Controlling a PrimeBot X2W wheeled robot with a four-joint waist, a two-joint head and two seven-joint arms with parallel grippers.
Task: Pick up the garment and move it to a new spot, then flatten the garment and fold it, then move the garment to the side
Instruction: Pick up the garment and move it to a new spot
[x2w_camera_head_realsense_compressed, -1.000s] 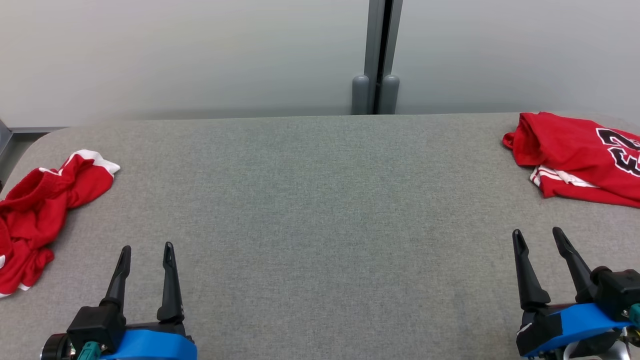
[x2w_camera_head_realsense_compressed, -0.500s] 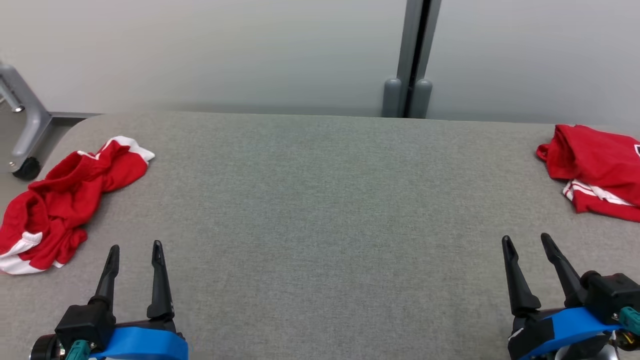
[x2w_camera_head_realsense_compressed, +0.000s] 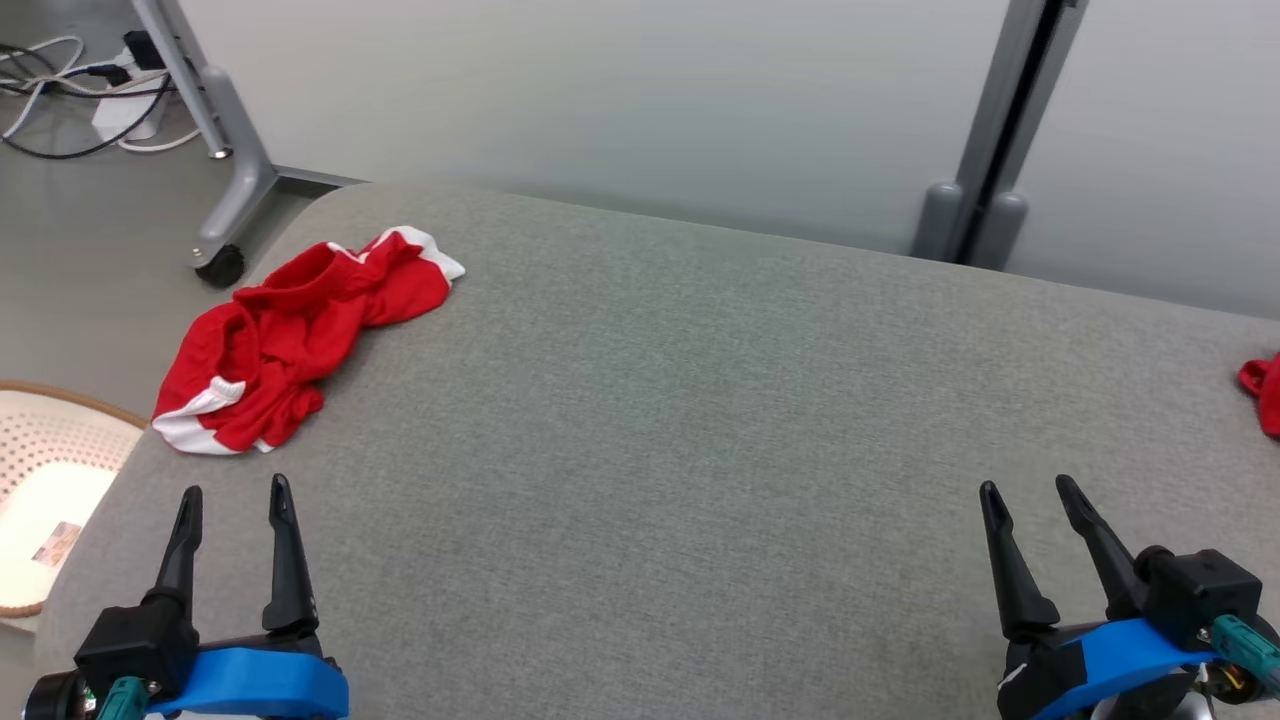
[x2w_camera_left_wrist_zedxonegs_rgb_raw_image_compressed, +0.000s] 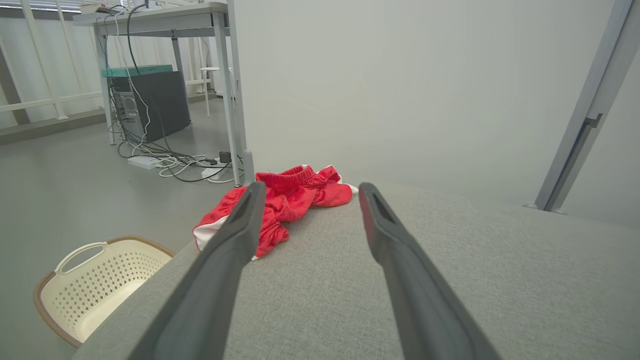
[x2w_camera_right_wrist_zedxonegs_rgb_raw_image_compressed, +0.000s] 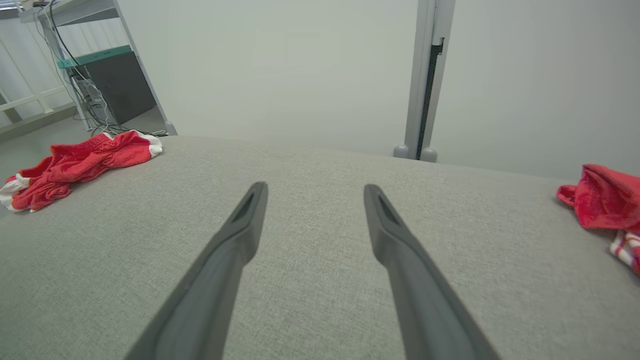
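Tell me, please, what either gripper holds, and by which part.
Nothing: left gripper and right gripper are open and empty; the red shorts lie untouched.

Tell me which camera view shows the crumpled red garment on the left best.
The head view: the crumpled red garment lies whole and unobstructed, seen from above. The left wrist view shows it closer, but a finger of the left gripper covers part of it. The right wrist view shows it small, at its left edge.
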